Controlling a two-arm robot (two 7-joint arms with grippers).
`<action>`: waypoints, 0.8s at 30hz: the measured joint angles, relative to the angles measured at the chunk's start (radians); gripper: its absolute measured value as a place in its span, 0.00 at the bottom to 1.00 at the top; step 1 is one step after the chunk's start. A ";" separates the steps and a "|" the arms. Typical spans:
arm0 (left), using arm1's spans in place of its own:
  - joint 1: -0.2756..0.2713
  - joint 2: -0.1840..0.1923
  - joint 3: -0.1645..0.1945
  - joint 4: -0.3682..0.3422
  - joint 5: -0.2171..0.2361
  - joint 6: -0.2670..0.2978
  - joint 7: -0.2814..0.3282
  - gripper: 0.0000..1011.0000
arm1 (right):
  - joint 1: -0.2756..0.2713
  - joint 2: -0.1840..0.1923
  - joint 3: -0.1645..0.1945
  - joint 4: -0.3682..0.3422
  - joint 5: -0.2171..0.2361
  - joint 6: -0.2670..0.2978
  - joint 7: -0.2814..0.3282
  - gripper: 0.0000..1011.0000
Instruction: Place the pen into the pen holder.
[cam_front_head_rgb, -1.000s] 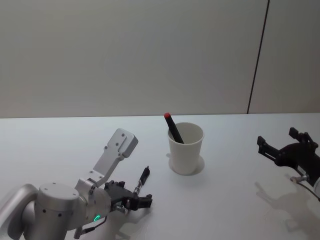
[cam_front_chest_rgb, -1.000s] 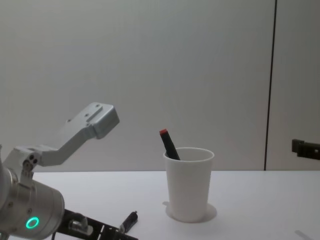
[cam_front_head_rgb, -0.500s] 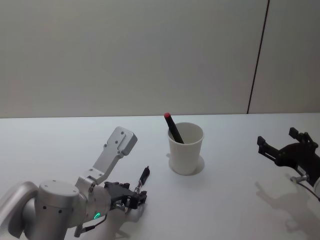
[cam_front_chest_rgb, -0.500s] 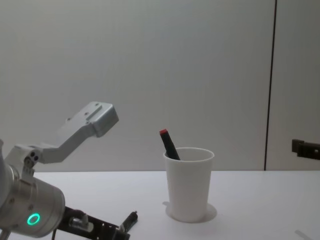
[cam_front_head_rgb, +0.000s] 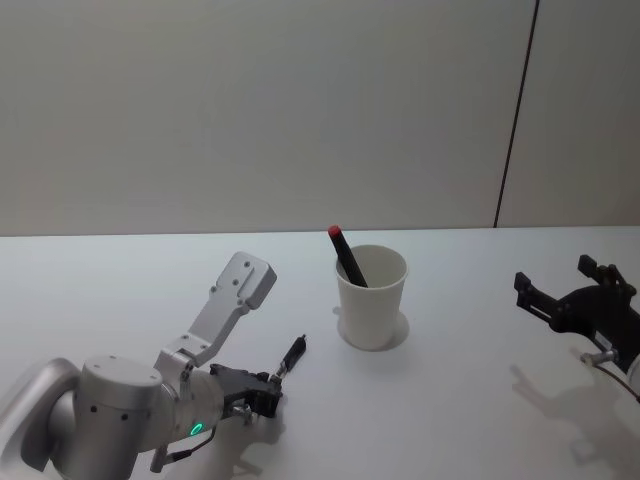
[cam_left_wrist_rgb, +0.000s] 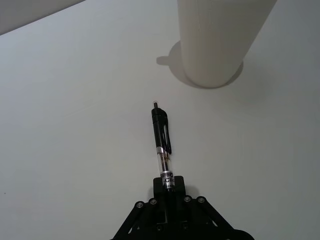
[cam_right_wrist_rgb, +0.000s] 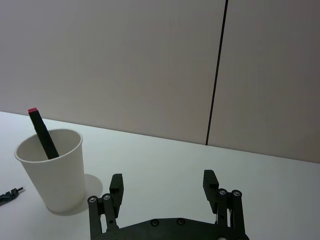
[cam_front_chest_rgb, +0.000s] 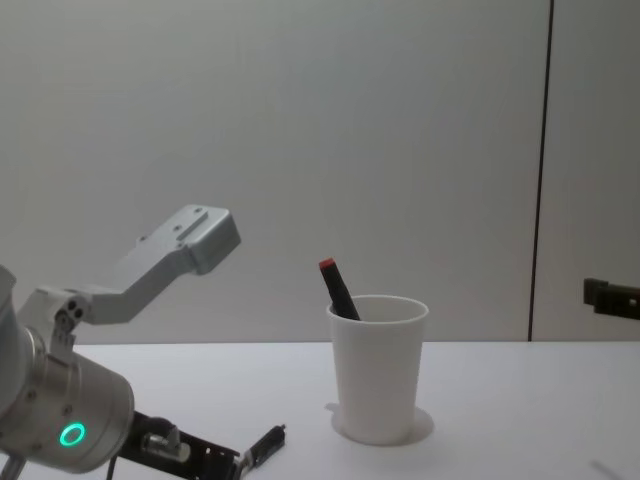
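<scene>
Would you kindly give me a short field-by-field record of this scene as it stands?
pen: black with a clear barrel, low by the table, clip end toward the cup, apart from it
left gripper: shut on the pen's other end
pen holder: white paper cup, upright
inside holder: black marker with red cap, leaning on the rim
right gripper: open, parked at the right, holding nothing
task state: pen not yet in holder

a bare lab-like test room: plain white table (cam_front_head_rgb: 450, 400), blank grey wall panels (cam_front_head_rgb: 250, 110)
</scene>
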 joint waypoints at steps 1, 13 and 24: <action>-0.001 -0.001 0.000 0.000 0.001 0.001 0.000 0.14 | 0.000 0.000 0.000 0.000 0.000 0.000 0.000 0.99; -0.006 -0.006 0.001 0.003 0.013 0.015 -0.007 0.13 | 0.000 0.000 0.000 0.000 0.000 0.000 0.000 0.99; -0.002 -0.006 -0.004 -0.009 0.018 -0.006 0.005 0.12 | 0.000 0.000 0.000 0.000 0.000 0.000 0.000 0.99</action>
